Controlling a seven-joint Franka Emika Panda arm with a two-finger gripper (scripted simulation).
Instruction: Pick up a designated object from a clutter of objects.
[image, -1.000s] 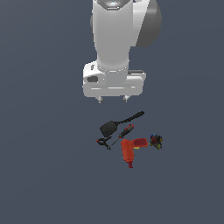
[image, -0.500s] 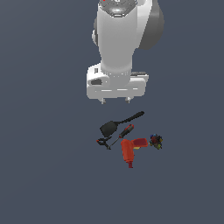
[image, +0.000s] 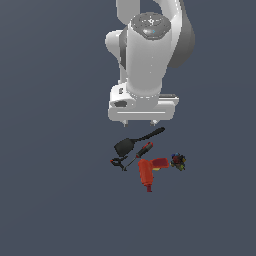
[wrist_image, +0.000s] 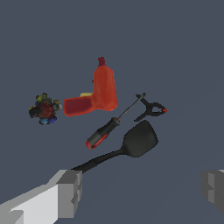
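Note:
The designated object (image: 178, 161) is a small dark lump with red, yellow and blue bits, lying at the exterior view's right end of the clutter; the wrist view shows the designated object (wrist_image: 45, 109) apart from the rest. The clutter holds a red power drill (image: 148, 170) (wrist_image: 97, 94), a red-handled screwdriver (image: 141, 151) (wrist_image: 107, 129), a black spatula (image: 131, 142) (wrist_image: 131, 144) and a small black tool (image: 118, 162) (wrist_image: 151, 109). My gripper (image: 139, 121) (wrist_image: 142, 189) hangs open above the spatula's end of the heap, holding nothing. Both fingertips (wrist_image: 70, 192) show wide apart.
The things lie on a flat dark grey-blue floor (image: 60, 200). The arm's white body (image: 147, 55) rises behind the heap in the exterior view.
The arm and gripper have shifted a little toward the exterior view's right and slightly lower. The objects have not moved.

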